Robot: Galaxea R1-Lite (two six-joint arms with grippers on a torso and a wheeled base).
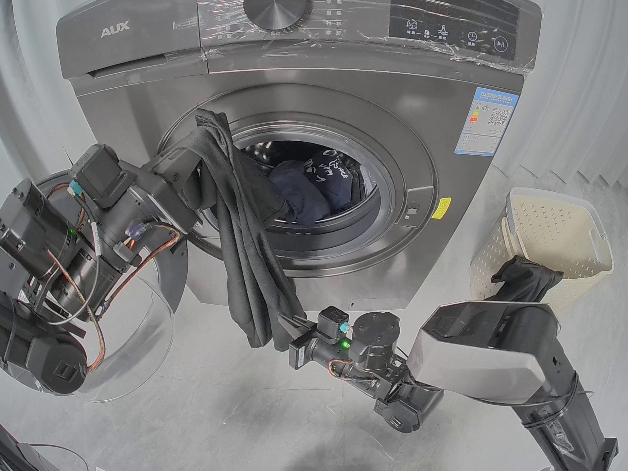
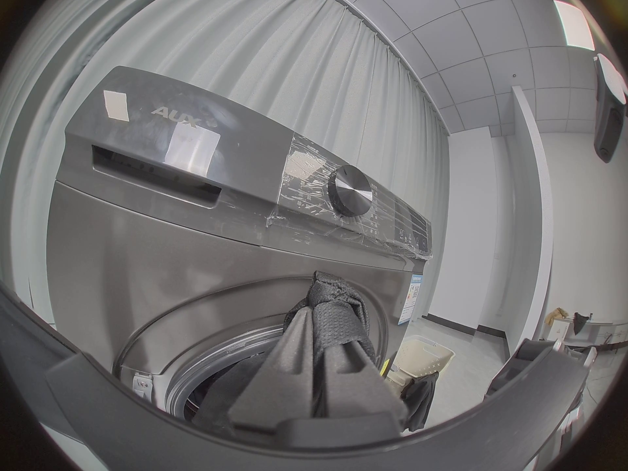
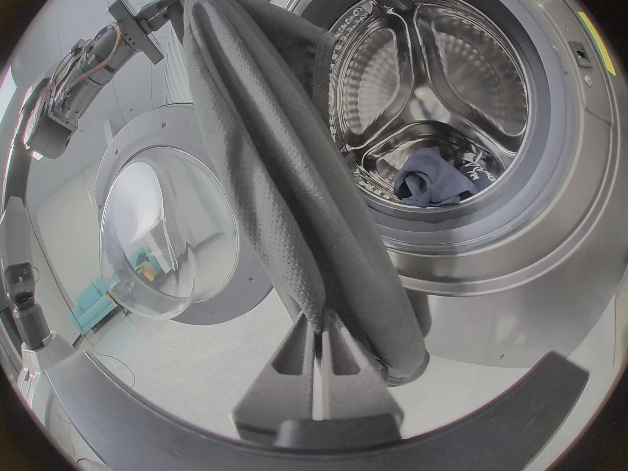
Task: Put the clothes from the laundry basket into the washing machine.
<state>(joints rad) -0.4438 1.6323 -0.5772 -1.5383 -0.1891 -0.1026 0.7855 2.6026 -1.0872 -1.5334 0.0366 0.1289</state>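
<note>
Head view: the dark grey garment (image 1: 245, 230) hangs stretched across the washing machine (image 1: 366, 243) opening. The left jaws are clenched on its top end at the port's upper rim. The right jaws are clenched on its bottom end, low before the machine. A navy garment (image 1: 307, 188) lies in the drum. Loading seems to be in hand; next, both ends need feeding through the port, then release. The open door (image 1: 137, 335) stands beside the left arm. A black garment (image 1: 526, 279) drapes over the laundry basket (image 1: 562, 230) rim.

Left wrist view: the jaws pinch bunched mesh fabric.

Right wrist view: the jaws grip the hem; the cloth crosses the port's edge and might snag there.
</note>
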